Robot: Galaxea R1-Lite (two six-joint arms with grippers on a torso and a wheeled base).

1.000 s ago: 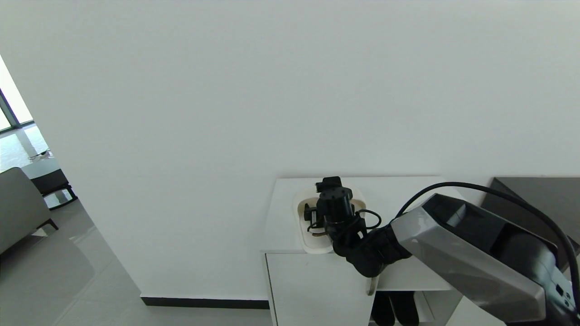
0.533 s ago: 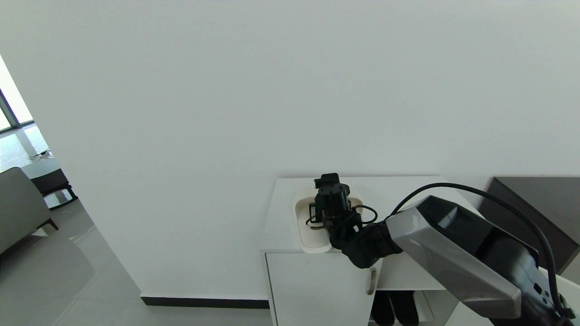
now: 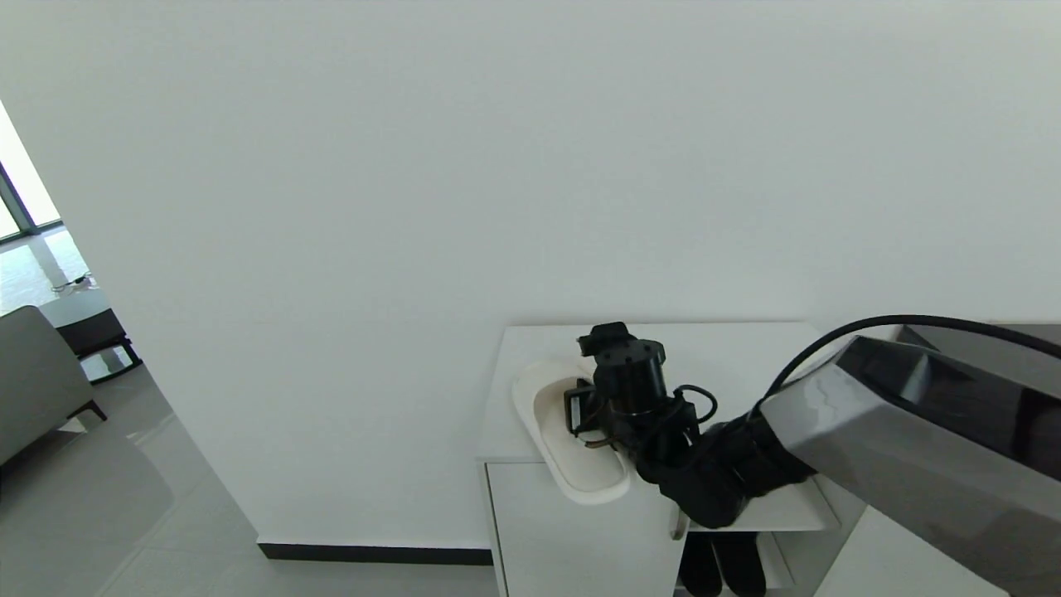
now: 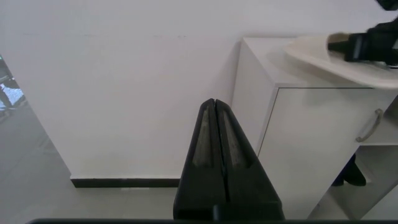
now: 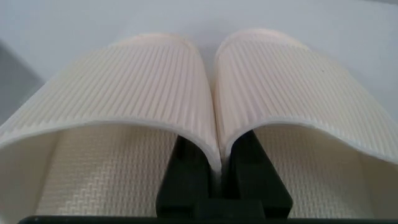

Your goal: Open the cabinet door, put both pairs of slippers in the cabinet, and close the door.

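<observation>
A pair of cream slippers (image 3: 576,468) is pinched side by side in my right gripper (image 3: 580,412), tilted and overhanging the front left edge of the white cabinet (image 3: 746,356). In the right wrist view the gripper (image 5: 214,167) is shut on the two inner strap edges of the slippers (image 5: 137,81). The cabinet's left door (image 3: 580,535) is closed, its handle (image 3: 679,522) at the right edge. Beside it an open compartment holds a pair of black slippers (image 3: 721,568). My left gripper (image 4: 214,127) is shut with nothing in it, low and left of the cabinet (image 4: 311,137).
A white wall (image 3: 530,166) rises right behind the cabinet. A dark surface (image 3: 995,348) adjoins the cabinet on the right. Open tiled floor (image 3: 166,531) lies to the left, with a grey chair (image 3: 33,373) farther off.
My right gripper has pulled the cream slippers forward and turned them; they now hang over the cabinet's front edge. The right arm has swung nearer the camera.
</observation>
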